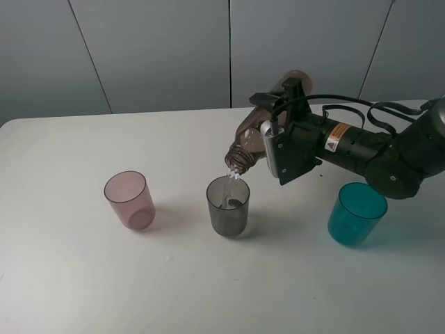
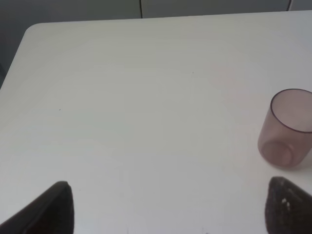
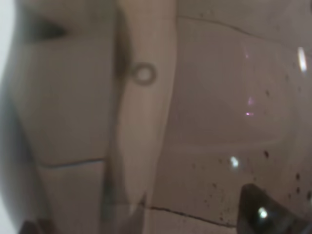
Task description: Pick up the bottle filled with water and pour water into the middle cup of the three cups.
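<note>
My right gripper [image 1: 278,142] is shut on the smoky-brown bottle [image 1: 252,142] and holds it tilted, neck down to the left. The bottle's open mouth [image 1: 237,161] is just above the rim of the smoky-grey middle cup [image 1: 228,205], and water is falling into that cup. The pink cup [image 1: 130,200] stands to the left and the teal cup [image 1: 356,213] to the right. The right wrist view is filled by the bottle's translucent wall [image 3: 156,117]. The left wrist view shows the pink cup [image 2: 286,129] beyond my open left gripper [image 2: 165,207], which holds nothing.
All three cups stand on a white table [image 1: 76,278]. The table's far edge [image 1: 125,115] meets a grey panelled wall. The right arm and its cables [image 1: 375,149] hang over the table just behind the teal cup.
</note>
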Motion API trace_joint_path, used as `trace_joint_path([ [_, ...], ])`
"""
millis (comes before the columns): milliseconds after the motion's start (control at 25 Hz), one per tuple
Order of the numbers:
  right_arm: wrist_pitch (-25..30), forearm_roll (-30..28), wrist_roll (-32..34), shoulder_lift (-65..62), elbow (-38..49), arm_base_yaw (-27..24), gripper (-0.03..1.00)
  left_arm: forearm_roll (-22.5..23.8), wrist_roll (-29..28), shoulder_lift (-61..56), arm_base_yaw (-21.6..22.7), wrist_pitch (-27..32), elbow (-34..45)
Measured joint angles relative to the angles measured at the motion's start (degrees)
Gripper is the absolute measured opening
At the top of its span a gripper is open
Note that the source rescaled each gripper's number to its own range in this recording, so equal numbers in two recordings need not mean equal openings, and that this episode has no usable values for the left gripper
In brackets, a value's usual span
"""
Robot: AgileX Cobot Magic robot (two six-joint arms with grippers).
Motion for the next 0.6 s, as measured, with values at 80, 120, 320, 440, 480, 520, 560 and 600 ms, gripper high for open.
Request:
trace_joint_path([
  [80, -0.3, 0.0, -0.4, 0.0, 0.0, 0.0, 0.00, 0.0, 0.0, 0.0, 0.0, 0.0, 0.0],
  [120, -0.4, 0.0, -0.8, 0.0, 0.0, 0.0, 0.00, 0.0, 0.0, 0.0, 0.0, 0.0, 0.0],
  [320, -0.4, 0.0, -2.5, 0.0, 0.0, 0.0, 0.00, 0.0, 0.0, 0.0, 0.0, 0.0, 0.0],
  [440, -0.7, 0.0, -3.2, 0.0, 0.0, 0.0, 0.00, 0.0, 0.0, 0.0, 0.0, 0.0, 0.0],
  [480, -0.7, 0.0, -3.6, -0.1, 0.0, 0.0, 0.00, 0.0, 0.0, 0.0, 0.0, 0.0, 0.0],
  [520, -0.7, 0.0, -4.1, -0.3, 0.0, 0.0, 0.00, 0.0, 0.0, 0.0, 0.0, 0.0, 0.0],
  [560, -0.8, 0.0, -4.3, -0.4, 0.0, 0.0, 0.00, 0.0, 0.0, 0.0, 0.0, 0.0, 0.0],
  [600, -0.9, 0.0, -4.6, -0.7, 0.0, 0.0, 0.00, 0.0, 0.0, 0.0, 0.0, 0.0, 0.0],
])
